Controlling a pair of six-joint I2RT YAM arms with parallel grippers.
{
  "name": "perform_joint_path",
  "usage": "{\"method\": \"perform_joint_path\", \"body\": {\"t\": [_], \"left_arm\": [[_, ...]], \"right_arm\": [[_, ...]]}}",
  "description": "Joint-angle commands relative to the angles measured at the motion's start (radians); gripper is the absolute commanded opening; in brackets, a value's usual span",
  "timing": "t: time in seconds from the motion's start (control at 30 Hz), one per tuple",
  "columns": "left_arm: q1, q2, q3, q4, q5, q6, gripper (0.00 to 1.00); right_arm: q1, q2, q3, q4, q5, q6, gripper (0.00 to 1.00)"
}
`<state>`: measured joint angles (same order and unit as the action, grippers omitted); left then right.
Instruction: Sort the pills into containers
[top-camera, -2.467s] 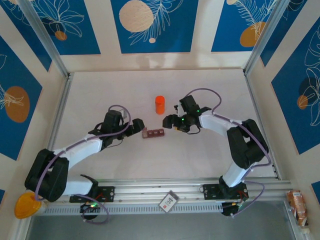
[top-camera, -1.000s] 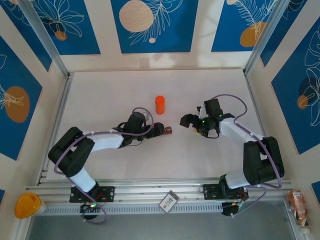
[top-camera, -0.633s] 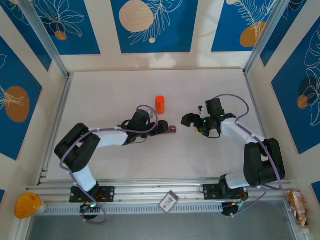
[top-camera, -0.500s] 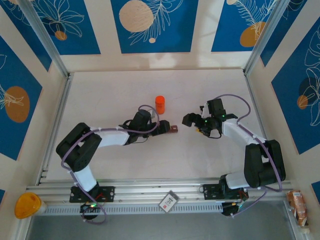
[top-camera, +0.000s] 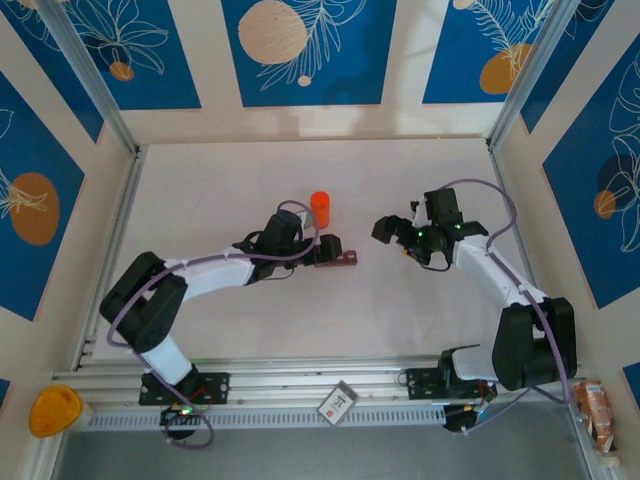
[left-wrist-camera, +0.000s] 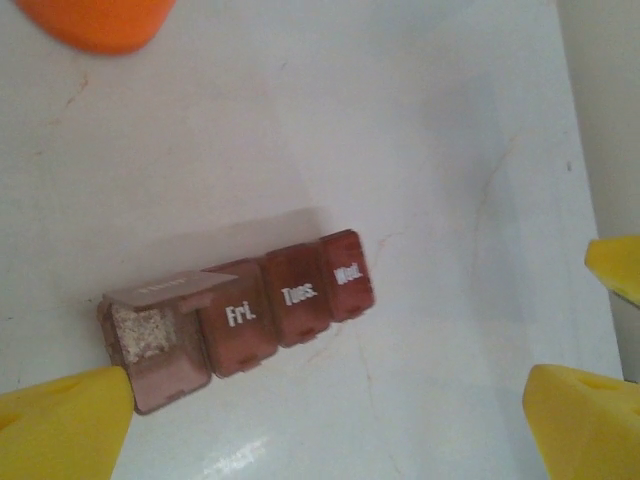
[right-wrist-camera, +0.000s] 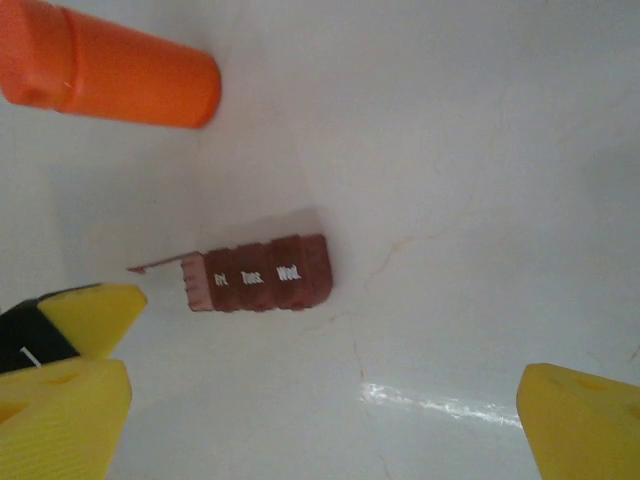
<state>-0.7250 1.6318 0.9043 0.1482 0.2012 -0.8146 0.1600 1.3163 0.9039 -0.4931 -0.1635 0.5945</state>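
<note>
Shifted rightward along with left gripper (top-camera: 322, 250): containers (left-wrist-camera: 240, 315), a glossy reddish-brown plastic strip of square cells with white day labels, end lid raised, on smooth white table (top-camera: 220, 180). Lies unheld between its wide-spread yellow jaws. Right gripper (top-camera: 385, 230) spread wide, well apart.

**Containers** (left-wrist-camera: 240, 320): dark reddish-brown, white day lettering. **Bottle** (top-camera: 320, 208): bright orange. **Counter** (top-camera: 220, 190): white, faintly veined. **Wall panels** (top-camera: 305, 50): blue, with cream leaf outlines and cream-orange discs. **Left tool** (left-wrist-camera: 325, 410), **right tool** (right-wrist-camera: 320, 405): yellow fingers.
</note>
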Motion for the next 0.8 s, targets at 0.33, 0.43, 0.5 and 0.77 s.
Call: {"method": "perform_joint_path", "body": {"t": [0.33,0.43,0.5,0.77], "left_arm": [[0.084,-0.196,0.030,-0.148,-0.065,0.135,1.00],[0.142,-0.211,0.034,-0.170,-0.046,0.152,1.00],[0.194,-0.217,0.039,-0.184,-0.020,0.160,1.00],[0.390,-0.213,0.061,-0.214,0.074,0.193,1.00]], "right_arm": [[-0.004,0.056,0.400,-0.194,-0.046,-0.129,0.98],[0.012,0.112,0.476,-0.234,-0.064,-0.152,0.97],[0.038,0.154,0.524,-0.248,-0.059,-0.157,0.96],[0.193,0.409,0.786,-0.357,0.088,-0.221,0.89]]}}
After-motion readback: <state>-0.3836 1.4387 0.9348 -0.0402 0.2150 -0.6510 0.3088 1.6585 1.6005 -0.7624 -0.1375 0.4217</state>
